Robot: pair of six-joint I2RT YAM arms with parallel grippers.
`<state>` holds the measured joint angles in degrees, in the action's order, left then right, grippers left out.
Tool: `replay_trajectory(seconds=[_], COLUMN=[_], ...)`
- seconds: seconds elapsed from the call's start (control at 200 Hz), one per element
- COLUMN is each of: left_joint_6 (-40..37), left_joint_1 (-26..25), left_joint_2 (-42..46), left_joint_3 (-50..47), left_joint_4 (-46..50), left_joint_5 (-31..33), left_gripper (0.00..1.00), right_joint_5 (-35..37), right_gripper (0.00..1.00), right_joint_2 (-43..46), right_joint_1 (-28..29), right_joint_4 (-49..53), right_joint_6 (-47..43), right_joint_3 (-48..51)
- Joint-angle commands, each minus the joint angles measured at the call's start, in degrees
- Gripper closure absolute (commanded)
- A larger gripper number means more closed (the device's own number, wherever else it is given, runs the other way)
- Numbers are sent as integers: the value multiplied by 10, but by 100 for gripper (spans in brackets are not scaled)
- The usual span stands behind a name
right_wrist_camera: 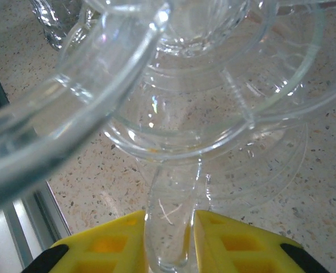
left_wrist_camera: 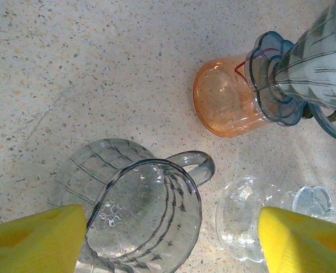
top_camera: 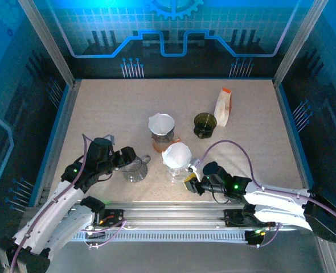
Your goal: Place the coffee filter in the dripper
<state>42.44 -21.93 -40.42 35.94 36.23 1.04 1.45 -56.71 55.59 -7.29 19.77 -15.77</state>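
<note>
From above, the glass dripper (top_camera: 178, 166) stands near the front middle of the worktop (top_camera: 259, 153). The white coffee filter (top_camera: 176, 152) sits in its mouth, its cone upright as far as I can judge. I cannot tell whether it is pressed fully home. The right gripper (top_camera: 192, 182) is at the dripper's near right side, clamped on its handle, so the right arm is the nearer one. The left gripper (top_camera: 132, 162) is left of the dripper, released, beside a glass pitcher (top_camera: 136, 169). Behind the dripper, a second dripper (top_camera: 161, 124) with its own white filter stands on an orange pot (top_camera: 162, 145). Behind and to the right are a green cup (top_camera: 204, 125) and a filter packet (top_camera: 223, 107).

In the left wrist view, the pitcher (left_wrist_camera: 139, 216) lies between the widely spread yellow fingers (left_wrist_camera: 37, 239), ungripped. The glass dripper's base (left_wrist_camera: 248, 216) is just to the right of the pitcher, and the orange pot (left_wrist_camera: 222, 102) is beyond it.

In the right wrist view, the yellow fingers (right_wrist_camera: 105, 247) press the clear handle (right_wrist_camera: 168, 227) from both sides. The handle runs straight away from the gripper into the dripper's body (right_wrist_camera: 213, 114), so the filter lies ahead and above. The dripper probably has to be kept upright so the filter settles.
</note>
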Motion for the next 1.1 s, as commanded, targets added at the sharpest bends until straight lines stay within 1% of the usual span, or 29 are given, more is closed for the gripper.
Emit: replay_trajectory(seconds=[0.0,0.12,0.285,0.505,0.54,0.695,0.831,1.096], left_joint_6=[12,14,18,18,20,17,25,51], left_joint_1=[-2,-2,-2,-2,-1,-2,-2,3], left_joint_2=[7,7,7,9,7,-2,0,16], left_joint_3=[5,0,-15,-15,-14,-15,-18,-24], left_joint_4=[11,10,8,5,4,7,1,23], left_joint_5=[-14,-20,-25,-26,-27,-18,-25,-16], left_gripper=[20,20,20,20,20,20,20,21], right_joint_5=[8,10,11,2,0,-2,-7,-15], right_gripper=[75,78,78,83,83,83,84,85], right_joint_2=[-9,-17,-22,-37,-38,-44,-62,-112], right_joint_1=[6,7,7,7,7,6,7,7], right_joint_4=[-31,-44,-60,-79,-95,-102,-108,-135], right_joint_6=[-22,-24,-22,-32,-33,-39,-48,-60], right_joint_3=[-14,-13,-6,-1,-1,-3,-16,-42])
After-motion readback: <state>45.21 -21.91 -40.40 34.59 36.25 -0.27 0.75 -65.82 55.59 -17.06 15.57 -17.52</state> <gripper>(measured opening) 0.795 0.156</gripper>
